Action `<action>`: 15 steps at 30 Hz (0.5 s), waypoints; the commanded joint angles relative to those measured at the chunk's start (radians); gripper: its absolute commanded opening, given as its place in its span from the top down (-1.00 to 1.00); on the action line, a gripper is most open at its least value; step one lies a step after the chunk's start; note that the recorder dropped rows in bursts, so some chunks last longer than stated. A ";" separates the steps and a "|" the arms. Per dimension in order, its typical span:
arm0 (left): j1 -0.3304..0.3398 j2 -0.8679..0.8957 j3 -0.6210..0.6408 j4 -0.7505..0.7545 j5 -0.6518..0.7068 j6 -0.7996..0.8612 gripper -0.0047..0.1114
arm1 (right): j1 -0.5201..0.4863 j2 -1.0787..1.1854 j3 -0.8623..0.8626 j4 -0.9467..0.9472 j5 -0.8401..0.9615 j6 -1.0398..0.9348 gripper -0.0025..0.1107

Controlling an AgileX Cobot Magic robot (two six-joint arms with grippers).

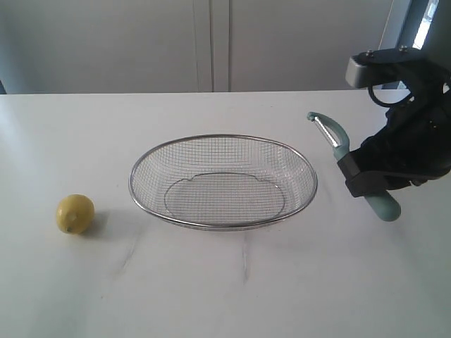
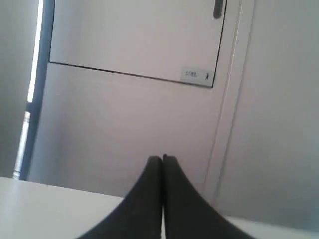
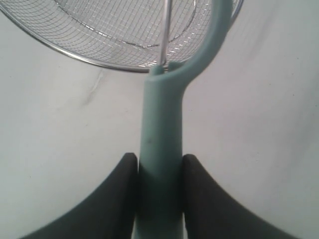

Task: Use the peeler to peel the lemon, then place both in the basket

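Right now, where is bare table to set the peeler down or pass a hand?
Widest: the front strip of table, before lemon and basket. Also bare: the gap between lemon and basket, and the strip behind the basket. Crowded: right of the basket, where the right gripper holds the peeler.

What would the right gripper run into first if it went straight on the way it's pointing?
Either the basket or the table top, with the peeler in the right gripper making first contact; its exact height is unclear, so whether it would touch the basket's rim or pass above it can't be told.
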 commanded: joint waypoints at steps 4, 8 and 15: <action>0.001 0.012 -0.048 0.168 -0.119 -0.383 0.92 | -0.012 0.000 -0.002 0.004 -0.007 -0.009 0.96; 0.001 0.099 -0.217 0.432 0.023 -0.459 0.92 | -0.012 0.000 -0.002 0.004 -0.007 -0.009 0.96; 0.001 0.372 -0.532 0.584 0.594 -0.501 0.92 | -0.012 0.000 -0.002 0.004 -0.007 -0.009 0.96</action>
